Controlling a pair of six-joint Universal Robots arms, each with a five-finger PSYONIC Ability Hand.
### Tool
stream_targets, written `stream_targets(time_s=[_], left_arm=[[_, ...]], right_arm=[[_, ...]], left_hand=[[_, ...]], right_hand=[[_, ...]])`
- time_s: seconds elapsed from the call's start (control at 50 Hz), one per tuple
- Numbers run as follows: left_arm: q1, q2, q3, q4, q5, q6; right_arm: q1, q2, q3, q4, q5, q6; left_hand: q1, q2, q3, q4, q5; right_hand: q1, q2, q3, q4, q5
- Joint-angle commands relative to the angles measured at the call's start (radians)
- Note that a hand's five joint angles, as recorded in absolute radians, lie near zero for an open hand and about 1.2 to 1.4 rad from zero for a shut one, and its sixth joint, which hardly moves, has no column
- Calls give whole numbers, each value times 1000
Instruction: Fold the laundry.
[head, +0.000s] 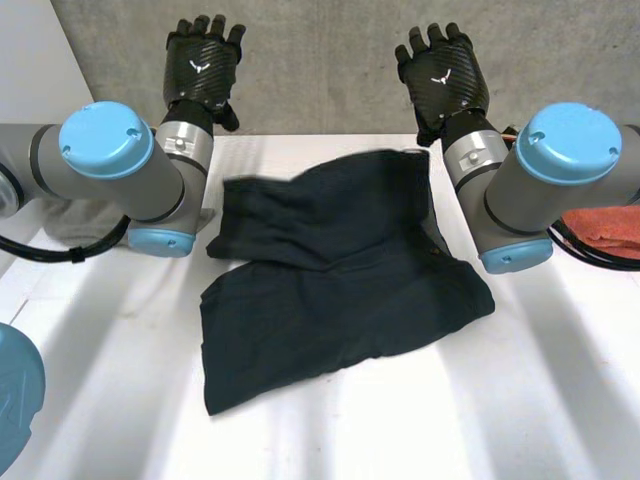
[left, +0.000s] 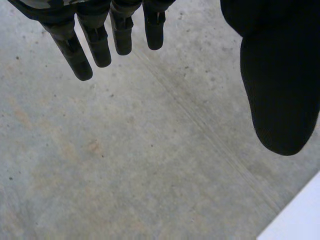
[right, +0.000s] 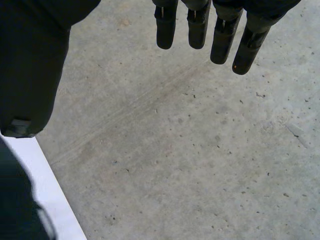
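Light-blue caps of the left arm (head: 105, 140) and right arm (head: 568, 142) sit nearest the camera in the head view, flanking the dark garment (head: 330, 280). That garment lies on the white table (head: 560, 400) rumpled and uneven, its far portion overlapping the near portion, with no tidy edge. Left hand (head: 203, 68) and right hand (head: 443, 75) are raised beyond the garment's far edge, well apart from it, against the concrete wall (head: 320, 60). Fingers are straight and spread, and each hand holds nothing. A grey cloth (head: 75, 222) lies off the garment's left side behind the left arm, and an orange cloth (head: 610, 228) off its right side

Left wrist view: fingers (left: 95, 45) extended, thumb (left: 277, 90) held wide, bare wall between them, nothing grasped

Right wrist view: fingers (right: 197, 25) likewise extended, thumb (right: 30, 65) apart, nothing grasped

Assessment: folding has not properly begun, and the step in hand appears to be the approach. Recommended practice: lower both hands together to the garment's far corners, pinch only the top layer, and draw it flat before any fold. Pull evenly so the cloth does not skew, and keep it clear of the cloths on either side
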Motion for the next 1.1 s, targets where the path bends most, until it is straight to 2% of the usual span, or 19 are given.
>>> stream_targets(time_s=[0.02,0.18,0.32,0.36,0.38,0.42,0.44,0.46,0.58,0.68,0.86,0.96,1.1], left_arm=[[-13,168,-205,-9,-7,-2],[-65,437,-545,-73,-30,-2],[-132,645,-844,-230,-91,-18],[-149,699,-932,-266,-91,-31],[-152,712,-958,-277,-93,-37],[-161,732,-1001,-293,-91,-53],[-167,736,-1038,-312,-88,-71],[-171,736,-1055,-323,-88,-82],[-189,727,-1139,-444,-79,-172],[-189,703,-1167,-472,-64,-240],[-178,597,-1155,-466,-42,-266],[-151,572,-1129,-405,-47,-266],[-148,554,-1110,-305,-99,-260]], right_arm=[[-9,-160,98,120,3,1],[-25,-305,225,416,-18,-10],[-135,-339,366,665,-34,-28],[-146,-341,400,685,-54,-33],[-156,-345,433,693,-84,-43],[-175,-350,467,694,-124,-65],[-189,-351,486,694,-144,-78],[-219,-352,519,693,-184,-107],[-295,-350,592,691,-305,-190],[-299,-306,615,650,-389,-195],[-296,-226,616,521,-403,-192],[-292,-203,615,477,-402,-192],[-289,-177,602,450,-397,-189]], left_hand=[[-22,-33,-44,-33,-47],[-18,-30,-40,-30,-43],[49,38,28,38,24],[184,172,162,172,158],[222,211,201,211,197],[310,299,289,299,285],[494,482,472,482,469],[560,548,538,548,535],[616,604,594,605,591],[613,602,591,602,588],[335,323,313,323,310],[167,156,146,156,142],[170,158,148,158,145]], right_hand=[[-31,-50,-40,-63,-64],[-31,-50,-40,-63,-64],[-31,-50,-40,-63,-64],[-31,-50,-40,-63,-64],[45,27,36,13,13],[140,122,131,108,108],[184,166,175,152,152],[286,268,277,254,254],[387,369,378,355,355],[440,421,431,408,408],[431,413,422,399,399],[428,410,419,396,396],[446,427,437,414,413]])
